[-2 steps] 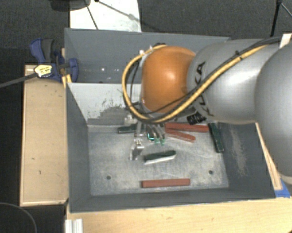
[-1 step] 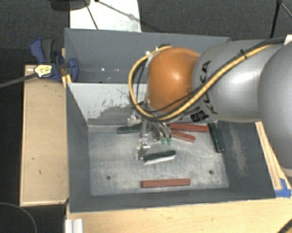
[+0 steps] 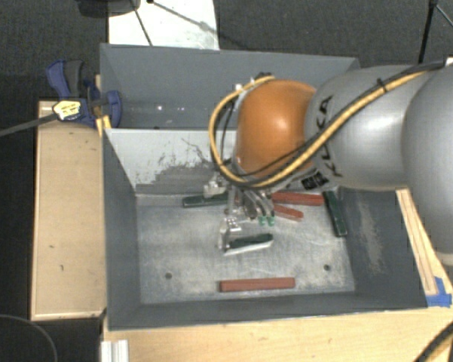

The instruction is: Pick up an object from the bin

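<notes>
Lying just under pincer [image 3: 238, 227], dark green stick [image 3: 256, 240] (mid-bin)

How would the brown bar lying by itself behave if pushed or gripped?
The brown bar looks straight and flat, so probably stiff, and likely to slide rather than roll. Lying flush on the bin floor, it may be hard to grip.

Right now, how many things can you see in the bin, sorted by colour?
Red-brown: 3, the front bar, the long right bar, the short right bar.
Dark green: 3, the left stick, the right stick, the middle stick just below the gripper.
Total: 6 seen; more may lie hidden.
</notes>
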Robot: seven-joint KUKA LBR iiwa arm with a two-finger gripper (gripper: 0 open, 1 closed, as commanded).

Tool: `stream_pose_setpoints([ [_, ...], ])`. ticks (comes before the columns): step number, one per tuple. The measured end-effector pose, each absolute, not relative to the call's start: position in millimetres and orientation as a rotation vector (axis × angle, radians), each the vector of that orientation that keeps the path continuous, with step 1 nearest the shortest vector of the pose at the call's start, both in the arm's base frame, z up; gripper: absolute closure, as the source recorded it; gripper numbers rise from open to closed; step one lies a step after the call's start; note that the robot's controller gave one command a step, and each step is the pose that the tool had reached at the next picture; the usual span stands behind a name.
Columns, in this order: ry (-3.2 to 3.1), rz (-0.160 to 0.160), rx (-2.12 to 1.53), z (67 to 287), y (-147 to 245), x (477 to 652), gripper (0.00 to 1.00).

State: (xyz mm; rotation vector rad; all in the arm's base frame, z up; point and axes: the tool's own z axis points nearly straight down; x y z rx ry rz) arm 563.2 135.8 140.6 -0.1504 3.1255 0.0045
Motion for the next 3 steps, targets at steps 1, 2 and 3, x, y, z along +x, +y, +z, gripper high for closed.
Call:
stream_pose_setpoints([
  [1,3.148,-0.004,-0.175,152.1,153.4,562.8,0.0],
  [2,3.132,0.004,-0.18,176.2,160.8,564.5,0.0],
  [3,3.139,-0.002,-0.061,174.7,140.2,566.7,0.0],
])
